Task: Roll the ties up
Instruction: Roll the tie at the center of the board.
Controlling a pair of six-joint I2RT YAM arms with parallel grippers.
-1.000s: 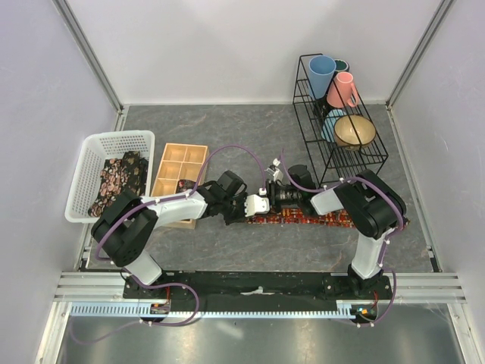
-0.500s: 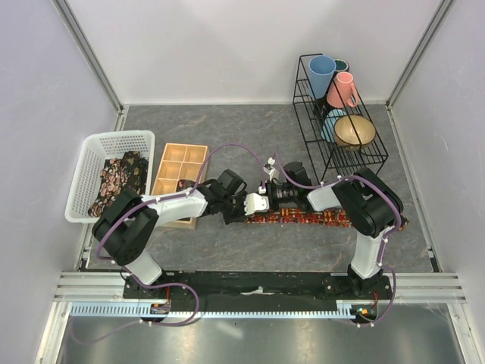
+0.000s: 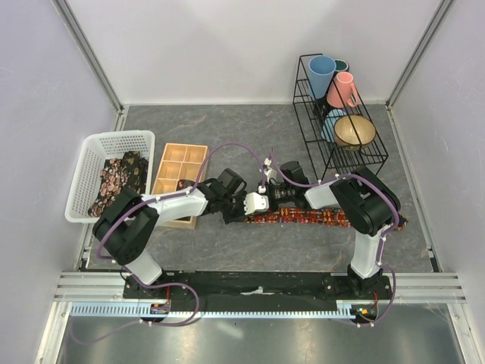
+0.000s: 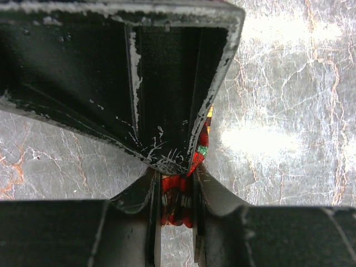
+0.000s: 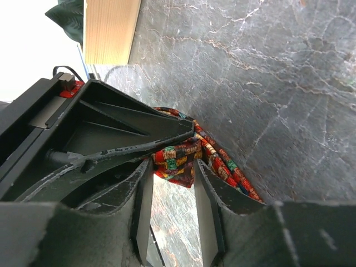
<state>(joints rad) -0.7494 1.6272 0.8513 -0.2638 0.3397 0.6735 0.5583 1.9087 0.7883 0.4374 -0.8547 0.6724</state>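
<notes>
One tie (image 3: 318,218), red and orange patterned, lies as a long strip on the grey table, running right from the middle. Both grippers meet at its left end. My left gripper (image 3: 244,208) is shut on the tie's end (image 4: 177,201), which sits between its narrow-set fingers. My right gripper (image 3: 264,205) faces it and is closing on the same folded end (image 5: 177,160); the fabric spans its fingertips. Each wrist view shows the other gripper's dark body close by. More dark floral ties (image 3: 117,178) lie in the white basket.
A white basket (image 3: 89,152) stands at the left, a wooden compartment tray (image 3: 180,173) beside it, just behind my left arm. A black wire rack (image 3: 337,144) with cups and a bowl stands at the back right, close behind my right arm.
My right arm has shifted slightly left and back, toward the left gripper. The tie's left end stays held by the left gripper; the strip lies much as before.
</notes>
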